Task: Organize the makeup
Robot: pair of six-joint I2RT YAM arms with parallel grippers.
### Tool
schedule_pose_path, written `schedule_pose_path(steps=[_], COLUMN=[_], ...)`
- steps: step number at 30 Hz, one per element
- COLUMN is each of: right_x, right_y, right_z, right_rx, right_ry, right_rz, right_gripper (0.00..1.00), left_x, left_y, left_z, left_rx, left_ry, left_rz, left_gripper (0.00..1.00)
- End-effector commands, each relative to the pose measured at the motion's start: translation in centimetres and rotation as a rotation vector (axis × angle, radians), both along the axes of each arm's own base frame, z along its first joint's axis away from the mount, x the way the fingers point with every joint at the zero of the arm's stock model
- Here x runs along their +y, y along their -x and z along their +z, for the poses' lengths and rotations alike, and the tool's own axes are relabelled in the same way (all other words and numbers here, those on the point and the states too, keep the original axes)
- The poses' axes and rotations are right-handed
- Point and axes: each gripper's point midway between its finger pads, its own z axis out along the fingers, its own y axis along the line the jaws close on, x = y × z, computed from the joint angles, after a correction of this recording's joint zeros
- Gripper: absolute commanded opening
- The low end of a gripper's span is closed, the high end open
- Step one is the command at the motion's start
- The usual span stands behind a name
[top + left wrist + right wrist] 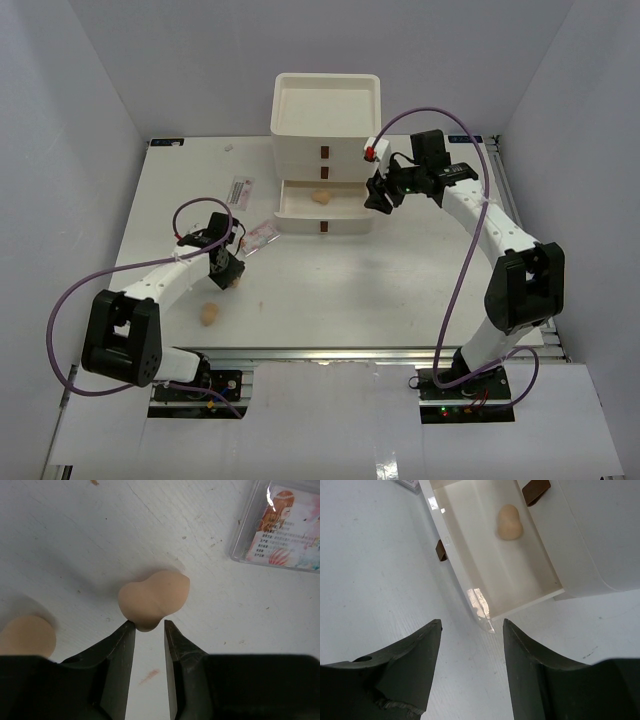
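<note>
Three tan sponges show. One lies in the open bottom drawer (322, 212) of the white drawer box (326, 110), seen from above (320, 197) and in the right wrist view (510, 522). One lies on the table at my left gripper (229, 274). In the left wrist view this sponge (152, 599) has its narrow end between my left gripper's (149, 625) slightly parted fingertips. The third sponge (209, 314) lies nearer the front, also at the left wrist view's edge (25, 635). My right gripper (380, 195) hangs open and empty (471, 622) by the drawer's right corner. No white bottles show.
A clear packet with pink contents (262, 236) lies left of the drawer, also in the left wrist view (282, 527). A flat sachet (240, 189) lies further back left. The box's top tray (327, 100) and upper drawers with red-brown handles (324, 152) are shut. White walls enclose the table.
</note>
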Motion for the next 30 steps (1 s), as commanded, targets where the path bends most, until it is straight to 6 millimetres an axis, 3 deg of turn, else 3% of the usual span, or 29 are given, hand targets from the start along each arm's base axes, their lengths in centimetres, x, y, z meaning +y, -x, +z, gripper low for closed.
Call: schedule_pose_path(steps=[1,3,9,13,17,26,30], right_x=[-0.3,-0.4,-0.5,-0.4,-0.7,-1.4,-1.6], right_y=[0.8,0.8,0.8,0.8,0.7,0.3,0.5], right_z=[2.2,2.3,2.6,2.9,3.1,3.0,2.8], right_rx=[-0.026,-0.025,-0.021,-0.023,-0.027,-0.022,-0.017], right_ry=[-0.043,-0.047,-0.059,-0.064,-0.067,-0.068,-0.066], right_rz=[0.006,0.005,0.002,0.001,-0.006,-0.026,-0.029], right_gripper=[0.59,0.58,0.58,0.58,0.58,0.57,0.57], left_x=[0.1,0.1,0.3,-0.8,-3.9,-10.9,-14.4], left_y=[-0.4,-0.2,-0.3,-0.9,-2.3,-6.1,-8.9], left_z=[-0.1,-0.2,0.4,1.7,5.0,14.8,17.1], left_rx=[-0.021,-0.017,-0.032,-0.059,-0.15,-0.498,-0.546], left_ry=[0.013,0.015,0.01,0.056,0.166,0.4,0.48], left_rz=[-0.024,-0.025,-0.048,-0.114,-0.287,-0.59,-0.697], left_gripper=[0.36,0.32,0.04,0.0,0.0,0.0,0.0])
